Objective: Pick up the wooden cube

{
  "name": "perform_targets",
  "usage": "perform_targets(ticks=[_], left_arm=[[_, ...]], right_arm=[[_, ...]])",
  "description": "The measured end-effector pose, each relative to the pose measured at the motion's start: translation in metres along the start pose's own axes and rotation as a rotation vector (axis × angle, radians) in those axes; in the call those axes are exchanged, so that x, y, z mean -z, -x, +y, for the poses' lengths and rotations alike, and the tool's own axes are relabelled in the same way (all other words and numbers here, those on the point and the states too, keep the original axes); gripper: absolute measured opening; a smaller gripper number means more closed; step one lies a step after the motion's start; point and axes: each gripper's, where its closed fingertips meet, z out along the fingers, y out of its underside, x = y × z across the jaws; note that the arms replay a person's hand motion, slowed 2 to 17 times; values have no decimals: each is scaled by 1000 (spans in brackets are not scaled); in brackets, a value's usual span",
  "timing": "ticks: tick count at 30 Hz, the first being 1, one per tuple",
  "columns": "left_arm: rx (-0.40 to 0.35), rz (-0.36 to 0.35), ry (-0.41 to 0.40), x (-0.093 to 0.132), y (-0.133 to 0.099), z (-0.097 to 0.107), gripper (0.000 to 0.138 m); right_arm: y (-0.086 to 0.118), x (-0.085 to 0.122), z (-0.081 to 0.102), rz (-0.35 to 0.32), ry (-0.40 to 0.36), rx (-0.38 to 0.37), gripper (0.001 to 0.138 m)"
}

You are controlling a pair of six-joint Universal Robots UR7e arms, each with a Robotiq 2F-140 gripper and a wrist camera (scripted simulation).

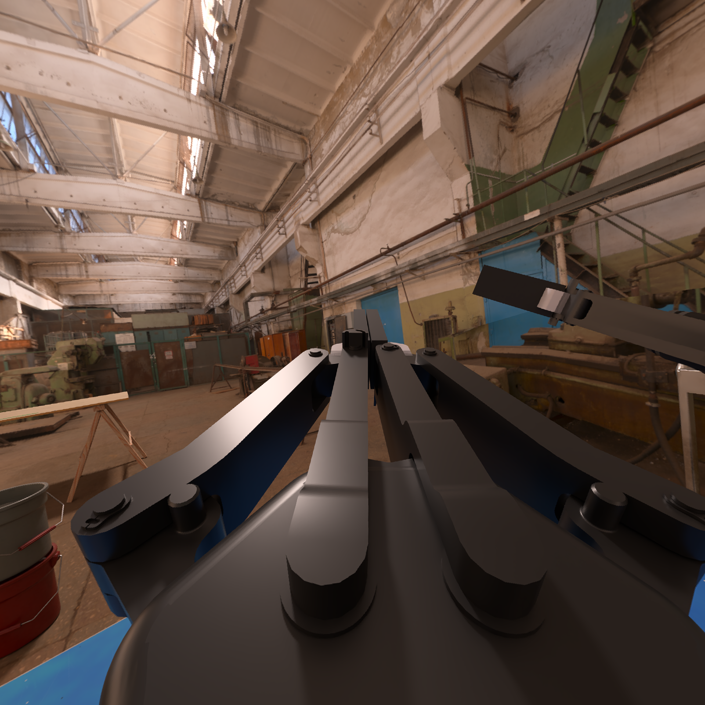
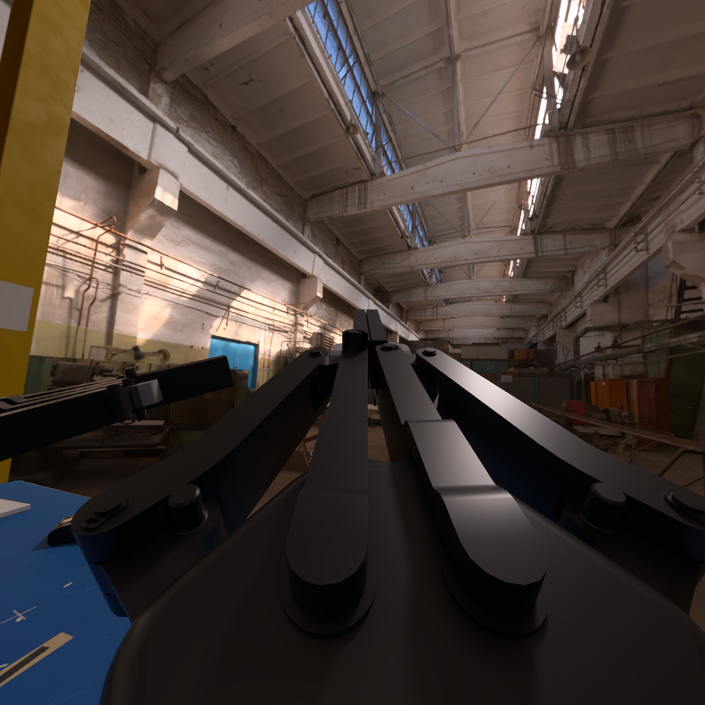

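Both grippers, left (image 1: 366, 320) and right (image 2: 366, 320), point out into a factory hall with fingers pressed together and nothing between them. Neither view shows the wooden cube. Two stacked buckets (image 1: 23, 553) stand low at left beside the blue table (image 1: 76, 663).

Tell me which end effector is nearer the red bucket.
Left. The red bucket sits just left of the left end effector; the right end effector lies beyond, farther right.
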Motion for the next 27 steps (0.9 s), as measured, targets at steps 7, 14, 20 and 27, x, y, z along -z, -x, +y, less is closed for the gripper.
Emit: perform_targets(ticks=[7, 14, 20, 27], left_arm=[[6, -7, -1, -2, 2, 1, 1], [13, -14, -1, -4, 4, 3, 1], [21, -18, 0, -6, 6, 5, 1], [30, -22, 1, -7, 8, 7, 1]], right_arm=[[0, -2, 2, -1, 5, -8, 1], [0, -3, 5, -2, 9, -15, 1], [0, -4, 8, -5, 14, -21, 1], [1, -6, 11, -8, 19, -28, 1]])
